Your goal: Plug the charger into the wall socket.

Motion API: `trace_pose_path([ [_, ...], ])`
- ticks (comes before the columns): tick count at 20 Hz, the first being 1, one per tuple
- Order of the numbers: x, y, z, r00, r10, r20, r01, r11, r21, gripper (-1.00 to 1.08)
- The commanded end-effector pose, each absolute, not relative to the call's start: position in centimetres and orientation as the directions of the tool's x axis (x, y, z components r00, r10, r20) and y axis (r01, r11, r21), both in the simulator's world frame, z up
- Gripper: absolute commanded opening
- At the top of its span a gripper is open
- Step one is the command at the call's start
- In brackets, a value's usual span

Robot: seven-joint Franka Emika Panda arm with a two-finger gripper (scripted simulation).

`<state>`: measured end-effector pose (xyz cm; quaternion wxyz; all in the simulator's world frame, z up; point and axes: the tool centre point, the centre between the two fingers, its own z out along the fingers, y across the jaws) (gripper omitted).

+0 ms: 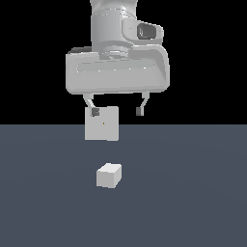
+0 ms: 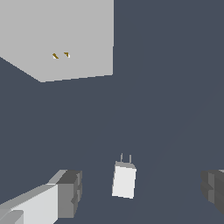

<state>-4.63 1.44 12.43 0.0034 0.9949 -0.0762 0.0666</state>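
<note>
We see the fingers (image 1: 117, 107) spread wide, holding nothing, above the charger (image 1: 109, 175); it lies on the worktop (image 1: 193, 193), apart from the upright wall socket (image 1: 102, 124) beyond; nothing stands between.

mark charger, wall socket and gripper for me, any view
charger (image 2: 124, 180): wrist view, middle of its off-white body, below the two prongs.
wall socket (image 1: 102, 124): exterior view, plate face at the central dot.
gripper (image 1: 117, 112): exterior view, open gap midway between fingertips.
</note>
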Motion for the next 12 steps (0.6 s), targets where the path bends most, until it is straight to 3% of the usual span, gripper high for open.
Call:
trace_pose_path([
  [1, -5.6, 1.6, 11.3, 0.973, -0.177, 0.152, -0.178, -0.984, -0.003, 1.0],
  [12, -8.2, 2.1, 7.3, 0.943, -0.258, 0.211, -0.263, -0.965, -0.002, 1.0],
])
